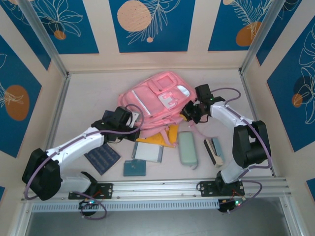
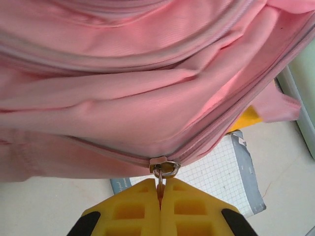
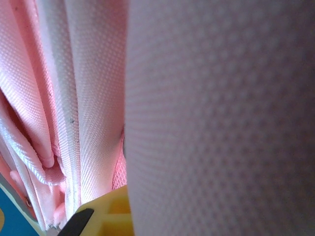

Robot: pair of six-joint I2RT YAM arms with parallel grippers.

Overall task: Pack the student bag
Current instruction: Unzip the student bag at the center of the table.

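Left gripper [image 2: 160, 191] pinches metal zipper pull [image 2: 166, 170]; right gripper [image 1: 192, 113] clenched against woven student bag [image 3: 93, 98].

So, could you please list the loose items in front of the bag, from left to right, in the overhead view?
dark blue notebook → small teal book → grid notebook → pale green case → black-and-cream block

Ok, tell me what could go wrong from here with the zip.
1. The left tool is shut on just the thin zip pull; it may slip out when tugged.
2. The student bag is soft and rumpled along the zip, so fabric could jam it.
3. The grid notebook sits right beneath the bag's edge; a dragged bag might shove it, though the right tool seems to pinch the bag.
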